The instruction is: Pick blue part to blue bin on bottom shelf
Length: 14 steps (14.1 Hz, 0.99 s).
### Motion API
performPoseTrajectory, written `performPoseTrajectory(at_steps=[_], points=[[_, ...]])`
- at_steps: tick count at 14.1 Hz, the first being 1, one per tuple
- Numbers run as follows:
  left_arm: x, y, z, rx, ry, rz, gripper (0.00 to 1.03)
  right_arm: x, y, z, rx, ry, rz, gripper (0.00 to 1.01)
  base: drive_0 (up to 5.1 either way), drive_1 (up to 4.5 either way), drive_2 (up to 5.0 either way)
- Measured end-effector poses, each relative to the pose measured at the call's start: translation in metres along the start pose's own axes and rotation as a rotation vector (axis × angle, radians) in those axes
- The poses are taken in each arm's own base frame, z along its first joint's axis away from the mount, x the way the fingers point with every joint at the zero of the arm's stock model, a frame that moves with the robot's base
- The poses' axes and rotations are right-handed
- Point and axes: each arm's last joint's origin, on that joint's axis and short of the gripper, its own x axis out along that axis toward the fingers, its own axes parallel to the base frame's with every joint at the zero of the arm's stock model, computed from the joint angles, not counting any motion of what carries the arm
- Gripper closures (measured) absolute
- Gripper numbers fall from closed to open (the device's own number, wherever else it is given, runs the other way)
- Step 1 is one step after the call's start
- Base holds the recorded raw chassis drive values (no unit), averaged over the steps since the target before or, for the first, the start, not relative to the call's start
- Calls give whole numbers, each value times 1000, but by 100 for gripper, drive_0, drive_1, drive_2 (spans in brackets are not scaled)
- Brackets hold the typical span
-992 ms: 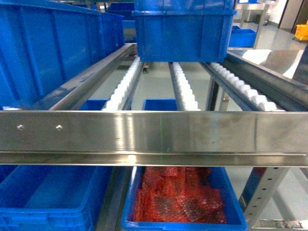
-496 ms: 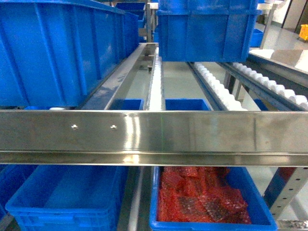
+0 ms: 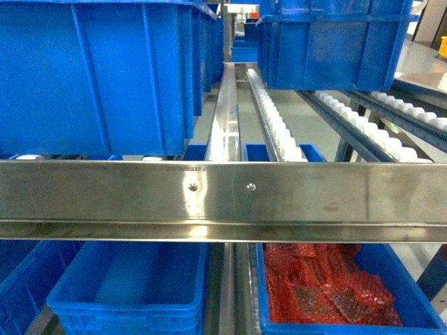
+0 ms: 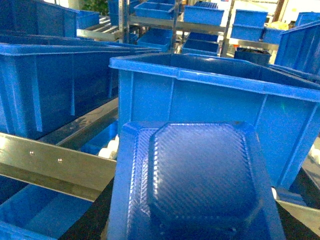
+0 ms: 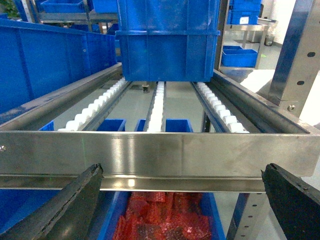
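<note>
Brushed steel fills the middle of the head view: a front rail (image 3: 223,199) with two small screws crosses the frame, and behind it run tracks of white rollers (image 3: 276,129). A large blue bin (image 3: 98,77) sits on the upper tier at the left, a second one (image 3: 335,42) further back at the right. Below the rail, the bottom shelf (image 3: 234,293) carries an empty blue bin (image 3: 126,286) on the left and, just beside it, a blue bin of red bagged parts (image 3: 325,293) on the right.

The blue part (image 4: 200,180), a flat tray-like piece with cut corners and a woven-looking texture, fills the lower half of the left wrist view, close under the camera and in front of a blue bin (image 4: 215,100) on the upper tier. The left gripper's fingers are hidden by the part, so I cannot tell how they stand or whether they grip it.

In the right wrist view the right gripper (image 5: 182,200) has its two dark fingers (image 5: 75,200) spread wide at the lower corners, with nothing between them; it faces the steel rail, with the red bags visible below.

No brand, label or legible writing shows on any bin, rail or part.
</note>
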Motion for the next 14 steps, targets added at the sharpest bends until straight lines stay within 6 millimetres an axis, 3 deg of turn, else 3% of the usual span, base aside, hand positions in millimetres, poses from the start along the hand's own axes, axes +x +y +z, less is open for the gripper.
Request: performPoseTrajectory(at_steps=[14], points=[[0,0,0,-1,-1,0,60,0,0,0,0,-1,-1,3,0,0,0]])
